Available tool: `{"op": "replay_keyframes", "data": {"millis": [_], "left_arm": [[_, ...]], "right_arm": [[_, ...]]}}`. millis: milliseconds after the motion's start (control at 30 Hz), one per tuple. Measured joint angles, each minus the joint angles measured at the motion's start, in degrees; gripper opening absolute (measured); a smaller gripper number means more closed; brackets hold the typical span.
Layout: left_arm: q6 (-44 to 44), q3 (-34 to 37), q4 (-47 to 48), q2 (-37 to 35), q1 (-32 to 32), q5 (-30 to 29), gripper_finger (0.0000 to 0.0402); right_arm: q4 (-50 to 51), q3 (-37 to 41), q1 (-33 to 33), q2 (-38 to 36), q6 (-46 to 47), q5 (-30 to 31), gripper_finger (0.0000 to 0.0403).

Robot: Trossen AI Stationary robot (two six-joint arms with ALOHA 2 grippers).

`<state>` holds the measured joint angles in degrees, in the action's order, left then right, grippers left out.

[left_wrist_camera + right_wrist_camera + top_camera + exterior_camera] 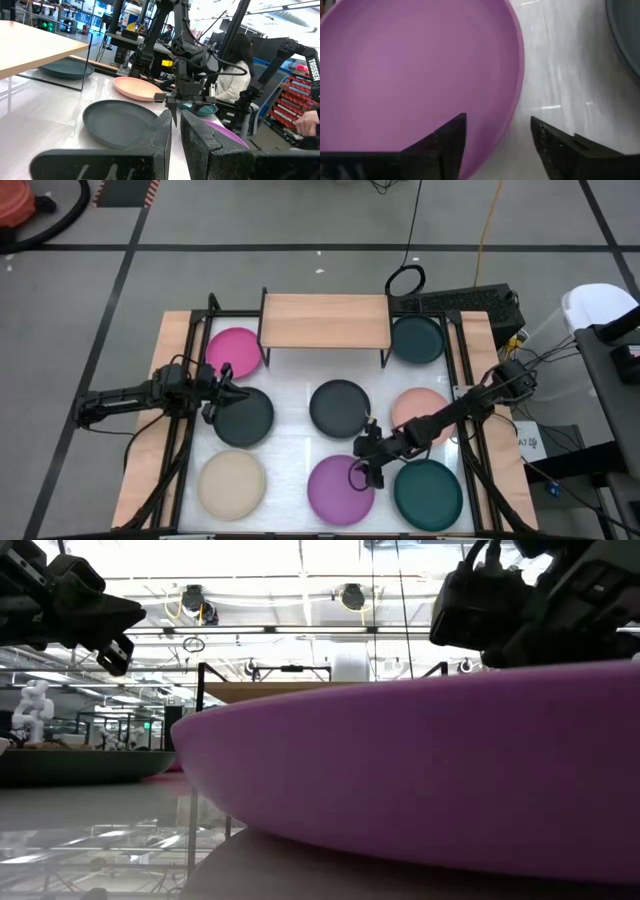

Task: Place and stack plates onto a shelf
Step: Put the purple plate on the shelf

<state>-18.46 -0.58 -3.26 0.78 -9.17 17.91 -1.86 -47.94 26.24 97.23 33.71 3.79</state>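
The shelf point(325, 320) stands at the table's far middle with nothing on its wooden top. All eight plates lie flat on the table. My right gripper point(497, 145) is open, pointing down at the purple plate point(338, 490). One finger is over the plate's inside and the other over the table outside its right rim point(516, 95). I cannot see either finger touching it. My left gripper point(176, 131) is shut and empty. It hovers level above the far rim of the left charcoal plate point(245, 420), next to the hot pink plate point(234, 348).
The second charcoal plate point(340, 407) and the salmon plate point(420, 410) lie mid-table. The beige plate point(232, 483) and a teal plate point(428, 494) lie near the front edge. The other teal plate point(417, 338) lies right of the shelf. A person point(235, 75) sits beyond the table's right side.
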Motion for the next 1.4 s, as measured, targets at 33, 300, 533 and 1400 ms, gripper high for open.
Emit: {"op": "replay_keyframes", "data": {"millis": [33,300,533,1400], "left_arm": [[0.0,0.0,0.0,0.0,0.0,0.0,0.0044],[0.0,0.0,0.0,0.0,0.0,0.0,0.0044],[0.0,0.0,0.0,0.0,0.0,0.0,0.0044],[0.0,0.0,0.0,0.0,0.0,0.0,0.0044]], "right_arm": [[0.0,0.0,0.0,0.0,-0.3,-1.1,0.0162],[-0.5,0.0,-1.7,-3.7,-1.9,-3.6,0.0006],[-2.1,0.1,-4.5,-14.0,-9.2,4.8,0.0002],[-7.5,-0.3,-59.8,-24.0,-16.5,18.6,0.0000]]}}
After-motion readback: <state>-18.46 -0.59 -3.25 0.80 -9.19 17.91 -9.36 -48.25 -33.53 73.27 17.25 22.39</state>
